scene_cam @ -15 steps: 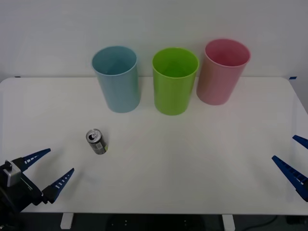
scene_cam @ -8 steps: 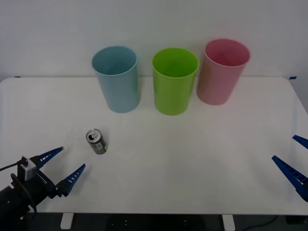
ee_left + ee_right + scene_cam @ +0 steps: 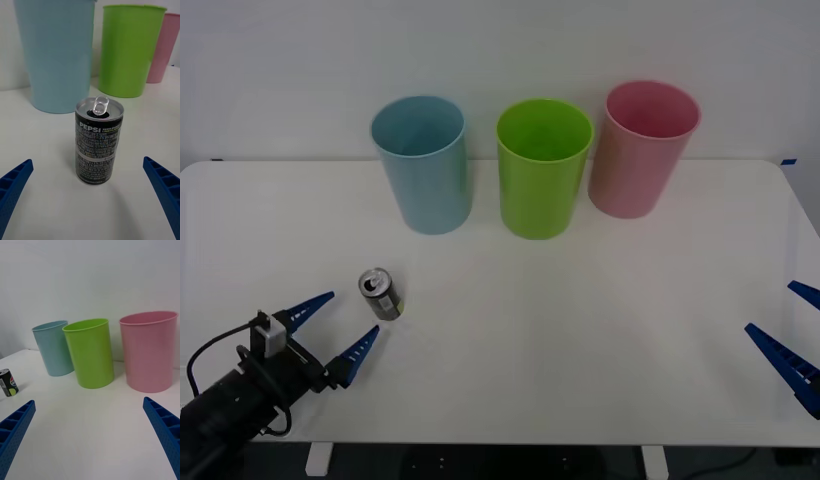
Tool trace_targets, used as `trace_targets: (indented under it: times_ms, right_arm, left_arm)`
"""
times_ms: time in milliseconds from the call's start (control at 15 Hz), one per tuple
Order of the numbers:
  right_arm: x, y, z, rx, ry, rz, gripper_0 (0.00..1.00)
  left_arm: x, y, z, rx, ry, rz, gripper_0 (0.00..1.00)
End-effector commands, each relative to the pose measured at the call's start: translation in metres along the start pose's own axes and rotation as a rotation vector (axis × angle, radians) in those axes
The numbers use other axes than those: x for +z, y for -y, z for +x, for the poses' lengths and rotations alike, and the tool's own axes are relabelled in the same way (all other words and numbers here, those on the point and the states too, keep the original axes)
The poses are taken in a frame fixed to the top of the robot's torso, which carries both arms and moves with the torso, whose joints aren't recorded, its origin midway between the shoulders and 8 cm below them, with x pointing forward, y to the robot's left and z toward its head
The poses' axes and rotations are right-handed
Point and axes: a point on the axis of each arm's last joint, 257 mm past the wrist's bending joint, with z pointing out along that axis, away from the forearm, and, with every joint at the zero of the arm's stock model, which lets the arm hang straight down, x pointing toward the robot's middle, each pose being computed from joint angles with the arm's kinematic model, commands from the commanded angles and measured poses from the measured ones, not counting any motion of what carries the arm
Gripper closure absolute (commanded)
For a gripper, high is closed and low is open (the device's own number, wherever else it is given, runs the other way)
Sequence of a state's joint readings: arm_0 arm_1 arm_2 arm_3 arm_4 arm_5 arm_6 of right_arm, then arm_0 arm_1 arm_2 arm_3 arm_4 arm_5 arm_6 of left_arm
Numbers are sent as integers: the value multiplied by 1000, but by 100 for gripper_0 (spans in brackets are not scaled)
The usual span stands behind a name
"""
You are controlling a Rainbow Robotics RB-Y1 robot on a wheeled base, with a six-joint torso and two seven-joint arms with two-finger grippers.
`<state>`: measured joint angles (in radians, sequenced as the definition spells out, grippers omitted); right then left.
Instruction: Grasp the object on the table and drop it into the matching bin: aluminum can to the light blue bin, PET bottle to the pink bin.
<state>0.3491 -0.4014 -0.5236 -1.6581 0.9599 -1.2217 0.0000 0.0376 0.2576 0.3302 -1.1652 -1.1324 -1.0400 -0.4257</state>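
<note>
A small dark aluminium drink can (image 3: 380, 293) with a silver top and raised pull-tab was seen standing upright on the wide white tabletop (image 3: 580, 330), in front of the tall light blue plastic bin (image 3: 422, 163). The left pincer (image 3: 335, 328) was held wide apart just short of the can, not touching it. The right pincer (image 3: 792, 335) was spread wide at the tabletop's right edge. The tall pink plastic bin (image 3: 641, 147) was placed far right.

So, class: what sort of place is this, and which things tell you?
Probably a robot test bench for sorting waste: a plain white table against a bare wall, three coloured bins (blue, green, pink), and one drink can before an open gripper.
</note>
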Motion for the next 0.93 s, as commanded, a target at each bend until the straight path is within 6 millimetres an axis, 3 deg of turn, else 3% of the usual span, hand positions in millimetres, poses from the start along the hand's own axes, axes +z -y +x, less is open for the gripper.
trace_targets:
  times_ms: [67, 933]
  right_arm:
    - [0, 0, 0, 0, 0, 0, 0]
    - [0, 0, 0, 0, 0, 0, 0]
  left_arm:
    - [10, 4, 0, 0, 5, -10, 0]
    - [59, 7, 3, 5, 6, -14, 0]
